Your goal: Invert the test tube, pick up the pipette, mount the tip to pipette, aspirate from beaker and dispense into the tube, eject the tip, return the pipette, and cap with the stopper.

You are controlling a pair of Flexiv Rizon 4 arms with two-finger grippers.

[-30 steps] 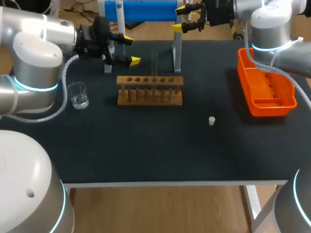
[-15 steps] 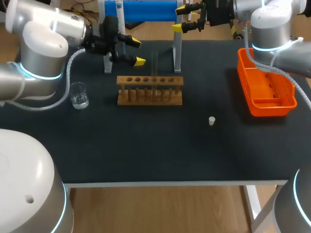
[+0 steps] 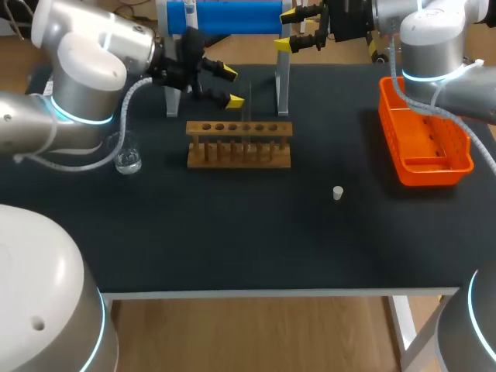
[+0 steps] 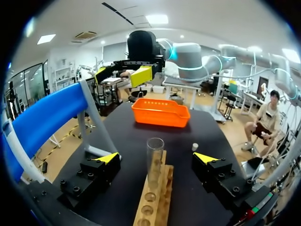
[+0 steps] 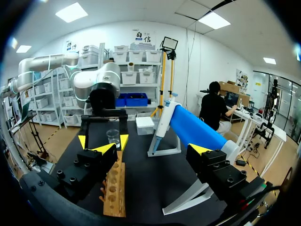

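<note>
A clear test tube point(image 3: 246, 99) stands upright in the wooden rack point(image 3: 239, 144). My left gripper point(image 3: 230, 87) is open just left of it. In the left wrist view the tube point(image 4: 154, 160) rises from the rack point(image 4: 153, 203) a little ahead of the open left gripper point(image 4: 156, 158), touching neither finger. My right gripper point(image 3: 286, 29) hangs open at the table's back edge by the blue stand point(image 3: 232, 15); in its own view the right gripper point(image 5: 149, 149) holds nothing. The white pipette point(image 5: 162, 123) leans on the stand. A glass beaker point(image 3: 126, 153) sits left of the rack; a small white stopper point(image 3: 338, 193) lies to its right.
An orange basket point(image 3: 422, 139) stands at the right edge of the table. The stand's white legs point(image 3: 283, 85) rise just behind the rack. In the left wrist view the basket point(image 4: 160, 112) and the stopper point(image 4: 194, 147) lie beyond the tube.
My left arm has swung right along the back of the table, bringing its open gripper up beside the test tube. The right arm has not moved.
</note>
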